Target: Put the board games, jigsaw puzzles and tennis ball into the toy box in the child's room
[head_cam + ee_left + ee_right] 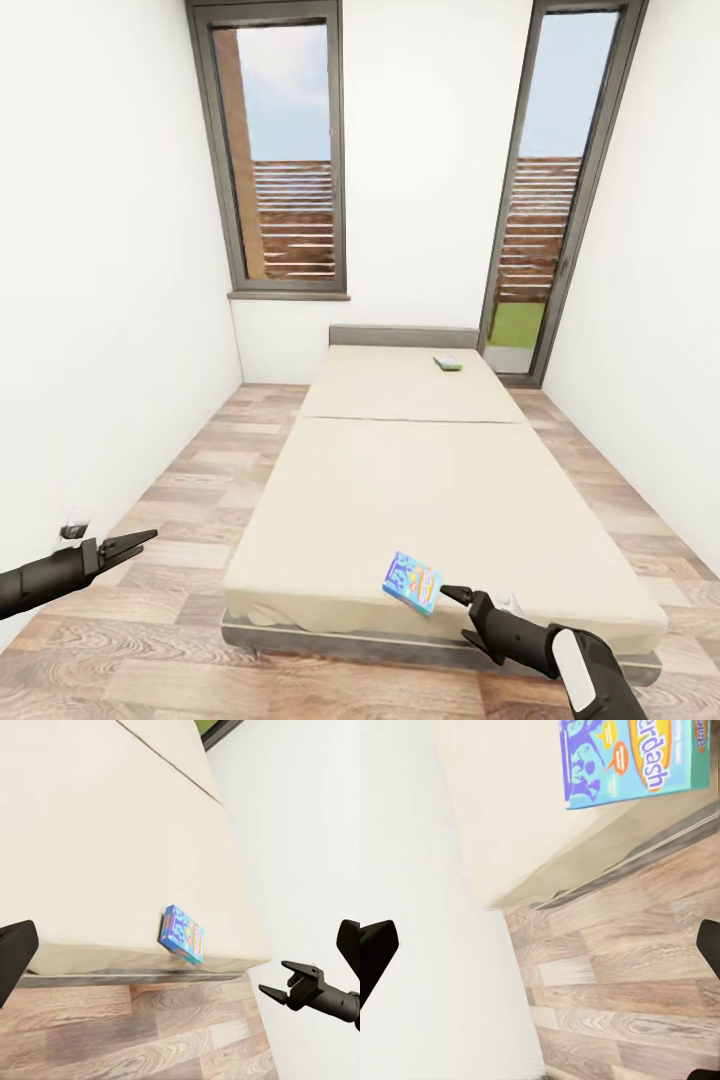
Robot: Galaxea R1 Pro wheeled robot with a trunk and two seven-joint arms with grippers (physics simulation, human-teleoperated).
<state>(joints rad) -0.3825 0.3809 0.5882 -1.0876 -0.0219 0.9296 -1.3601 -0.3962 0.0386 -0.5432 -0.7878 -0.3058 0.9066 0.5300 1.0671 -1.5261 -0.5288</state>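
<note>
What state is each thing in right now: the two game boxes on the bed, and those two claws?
Blue game box: lying flat at the bed's near edge, just off the right gripper's tips; whether gripped, cannot tell.
White-and-green game box: lying flat near the headboard, untouched.
Right gripper: open, beside the blue box.
Left gripper: empty, over the floor beside the bed.

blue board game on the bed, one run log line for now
right gripper: open beside blue board game | bed near edge | left gripper: open, idle
</note>
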